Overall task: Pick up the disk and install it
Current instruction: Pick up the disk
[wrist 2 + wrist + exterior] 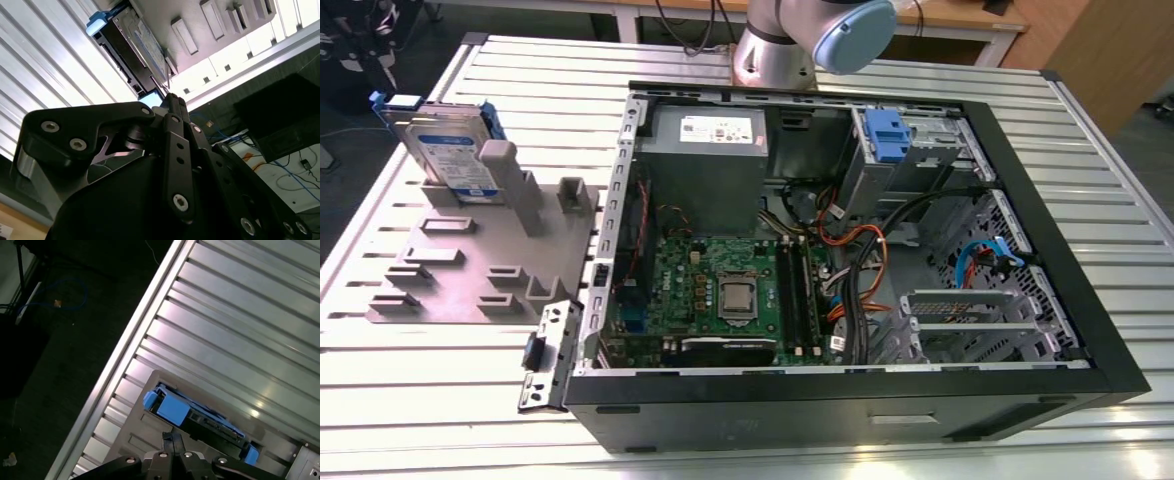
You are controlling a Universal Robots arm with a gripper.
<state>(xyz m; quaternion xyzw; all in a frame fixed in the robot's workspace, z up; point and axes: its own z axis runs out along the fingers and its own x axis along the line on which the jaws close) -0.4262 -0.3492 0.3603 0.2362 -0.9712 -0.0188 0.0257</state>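
My gripper [170, 97] is closed on nothing and points toward the disk [450, 150]. It stands upright in a corner slot of the grey holder plate [467, 288], probably to leave its top edge free.

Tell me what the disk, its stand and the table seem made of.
The disk: silver body, apparently bare metal, with a paper-like white-and-blue label; its frame looks like blue plastic. The stand: matte grey, likely plastic. The table: ribbed, shiny silver slats, probably aluminium.
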